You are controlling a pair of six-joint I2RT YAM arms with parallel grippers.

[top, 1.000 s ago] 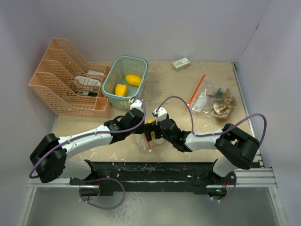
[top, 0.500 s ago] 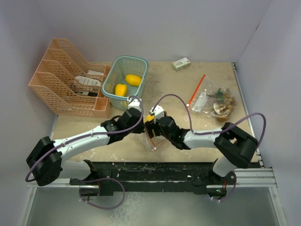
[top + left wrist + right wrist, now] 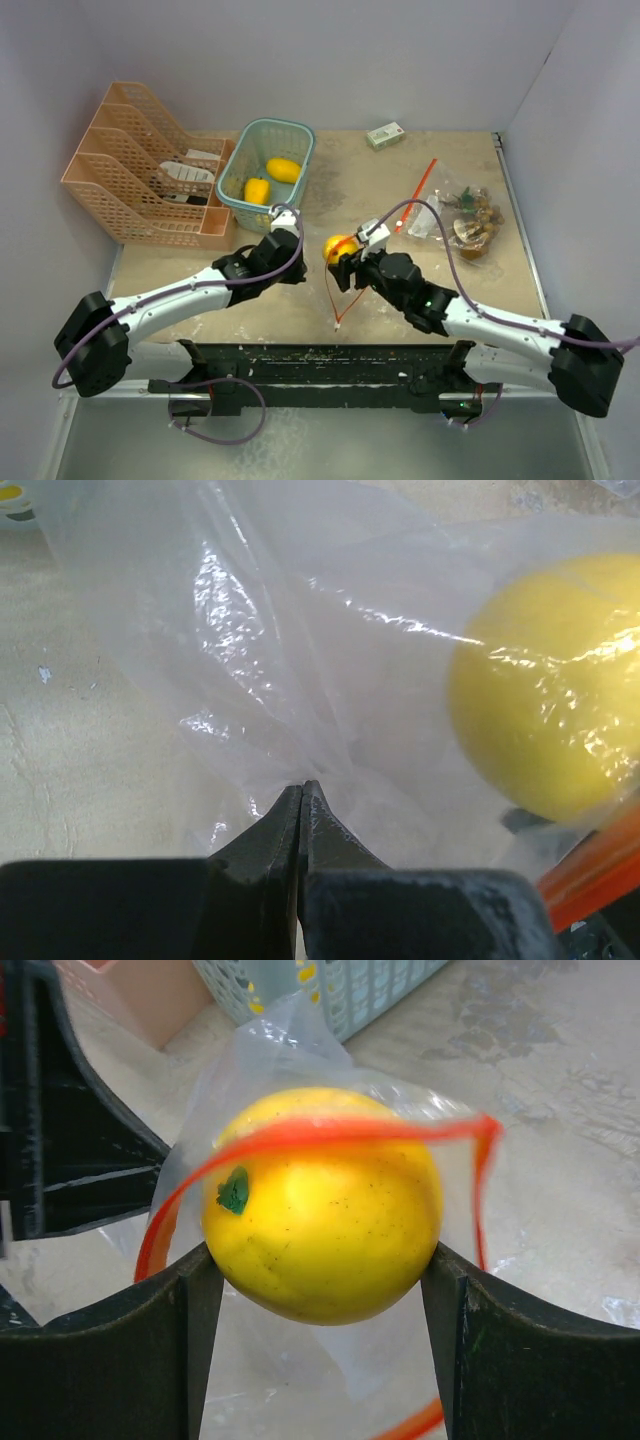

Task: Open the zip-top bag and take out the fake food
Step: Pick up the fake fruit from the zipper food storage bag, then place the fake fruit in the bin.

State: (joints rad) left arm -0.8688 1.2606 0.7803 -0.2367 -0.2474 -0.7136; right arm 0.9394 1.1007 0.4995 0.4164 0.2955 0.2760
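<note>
Fake food [image 3: 320, 1200]: clamped in right gripper [image 3: 320, 1280], ringed by red zip [image 3: 300, 1132] of bag [image 3: 280, 650] pinched by left gripper [image 3: 300, 792]; may snag there, slip.

A clear zip-top bag [image 3: 300, 660] hangs open just right of the teal basket [image 3: 280, 124]. Its red zip strip crosses a glossy yellow fruit [image 3: 320, 1205] with a green stem mark, which sits at the bag's mouth. Two more yellow fruits [image 3: 283, 169] lie in the basket. A second bag [image 3: 430, 212] of brownish pieces [image 3: 475, 222] lies far right of it.
</note>
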